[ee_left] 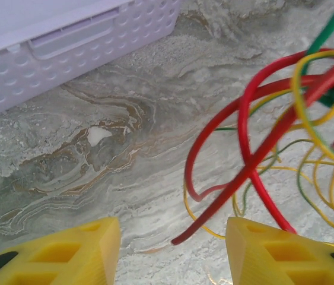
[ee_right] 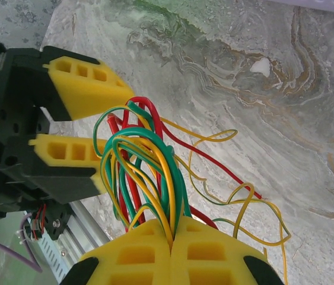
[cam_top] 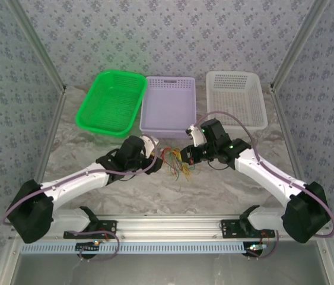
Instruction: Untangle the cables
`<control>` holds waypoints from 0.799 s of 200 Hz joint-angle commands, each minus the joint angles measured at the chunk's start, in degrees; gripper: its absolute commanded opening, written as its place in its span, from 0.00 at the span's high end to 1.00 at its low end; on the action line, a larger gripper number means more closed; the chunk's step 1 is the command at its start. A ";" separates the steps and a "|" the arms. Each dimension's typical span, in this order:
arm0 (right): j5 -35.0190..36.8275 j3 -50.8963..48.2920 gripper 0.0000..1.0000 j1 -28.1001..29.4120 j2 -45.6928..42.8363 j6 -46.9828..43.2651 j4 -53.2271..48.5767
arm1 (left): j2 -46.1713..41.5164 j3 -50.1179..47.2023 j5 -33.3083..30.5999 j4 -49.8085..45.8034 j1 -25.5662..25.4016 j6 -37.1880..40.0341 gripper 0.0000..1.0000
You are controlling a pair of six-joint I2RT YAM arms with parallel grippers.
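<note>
The cables [cam_top: 175, 161] lay in a messy bunch on the table [cam_top: 125, 196], in the middle, between the two arms. They were thin wires, red, yellow and green, all looped over each other. Some loose ends spread out flat on the stone-look top.

In the right wrist view, the cables [ee_right: 149, 172] rose up in a tall loop from the right gripper [ee_right: 171, 237]. Its two yellow fingers [ee_right: 137, 255] were pressed tight together, and a bundle of red, yellow and green wires was pinched between them. So the right gripper [cam_top: 185, 155] was closed on the cables and held part of the bunch up off the table.

The left gripper [ee_left: 172, 249] was just beside the bunch. Its yellow fingers [ee_left: 95, 249] stood apart with a wide gap, and nothing was pinched in that gap. In its own view, the cables [ee_left: 273, 136] lay on the right, and one red wire end reached down near the gap. The right wrist view showed the left gripper [ee_right: 80, 119] too, close to the top of the loop, with its jaws apart.

Behind the cables stood three baskets in a row. The green basket [cam_top: 92, 104] was on the left, the purple basket [cam_top: 169, 80] in the middle and the white basket [cam_top: 235, 74] on the right. The purple basket [ee_left: 66, 53] was the nearest to the cables.
</note>
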 commanded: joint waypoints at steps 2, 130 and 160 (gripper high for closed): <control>-2.07 1.77 1.00 -0.03 -0.55 -0.73 -1.14 | 2.34 2.08 -1.89 1.74 -0.68 2.58 0.52; 6.67 2.42 1.00 -1.64 -1.86 -1.63 -5.44 | -1.33 1.33 -9.08 2.11 -1.83 2.44 1.00; 13.03 3.67 1.00 -1.64 -2.60 -2.93 -8.80 | -5.76 0.52 -14.21 -2.00 -1.66 1.05 1.00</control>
